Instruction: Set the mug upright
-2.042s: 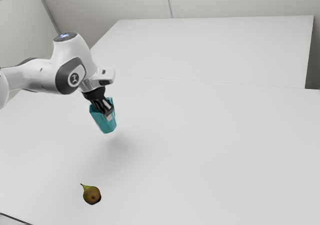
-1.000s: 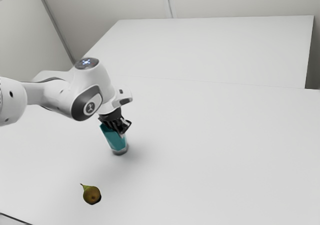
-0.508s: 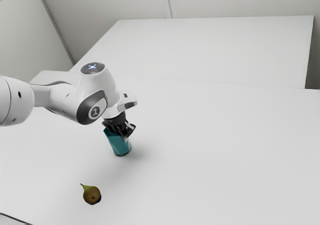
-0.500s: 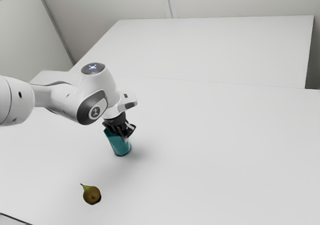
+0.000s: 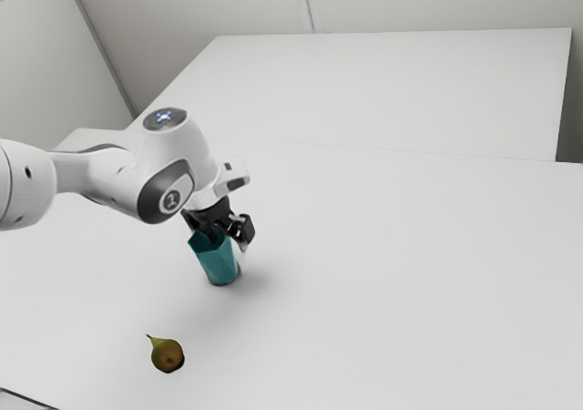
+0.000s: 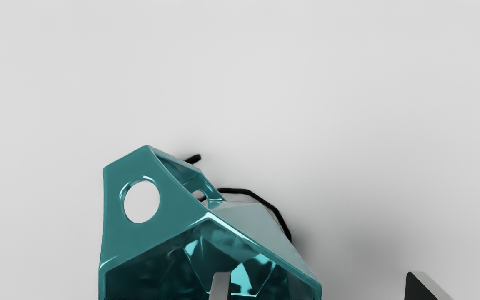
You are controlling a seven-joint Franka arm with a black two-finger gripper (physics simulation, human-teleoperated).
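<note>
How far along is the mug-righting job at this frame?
Looks done: the teal mug stands on its base on the table, opening upward, apparently upright. In hand: nothing gripped; the gripper is open, one finger inside the mug's opening, the other outside, apart from the wall. Left: probably just lifting the fingers clear without tipping it.

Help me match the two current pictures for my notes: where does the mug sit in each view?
Exterior view: the mug is in the exterior view's left half, just under the gripper.
Wrist view: the mug is by the fingertips, with one finger over its open mouth and the other finger off to its outside.
Shared landmark: the open gripper's two fingers.
</note>
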